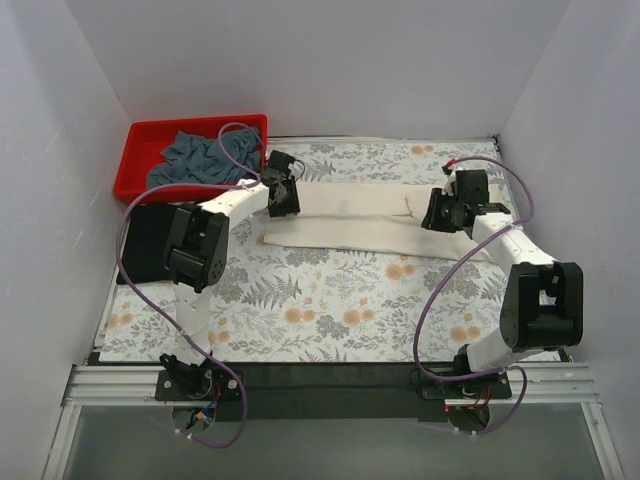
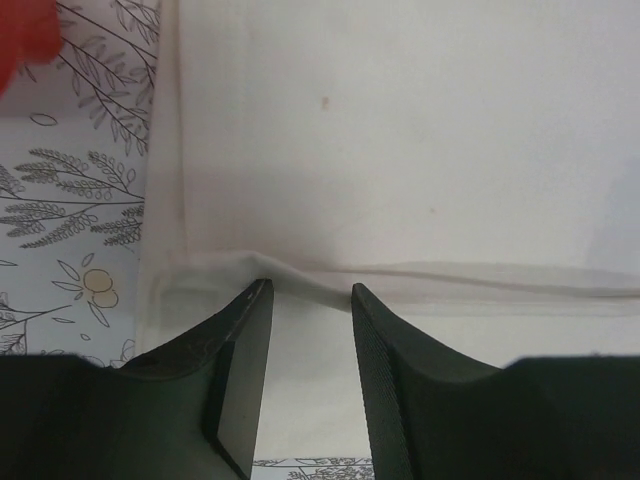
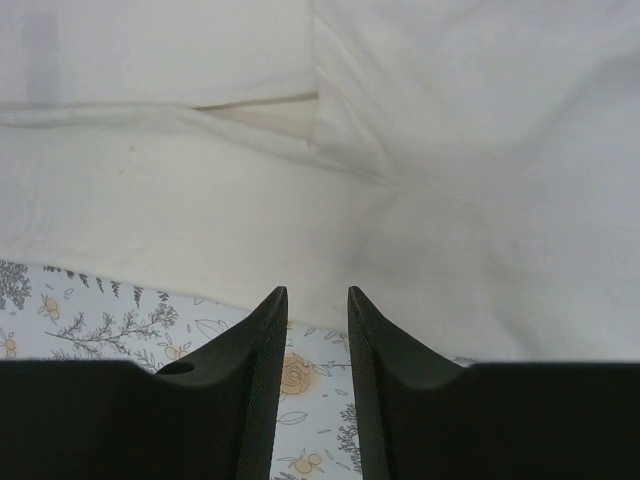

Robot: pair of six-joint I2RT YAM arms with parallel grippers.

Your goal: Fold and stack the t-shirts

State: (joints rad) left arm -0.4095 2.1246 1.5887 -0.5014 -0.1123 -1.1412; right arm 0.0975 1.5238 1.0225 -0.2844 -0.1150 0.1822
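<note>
Where it lies flat, cream-white t-shirt (image 1: 350,225), folded long

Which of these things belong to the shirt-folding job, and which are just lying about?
Part of the job:
- cream shirt, spread in a long strip between the two arms
- grey-blue shirt, crumpled
- black shirt, at the table's left edge

Just lying about:
- red bin, holding the grey-blue shirt
- floral tablecloth

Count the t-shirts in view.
3. Cream shirt stretched across the table; grey-blue shirt in the red bin; black shirt at the table's left edge, partly behind the left arm. Others may hide in the bin.
</note>
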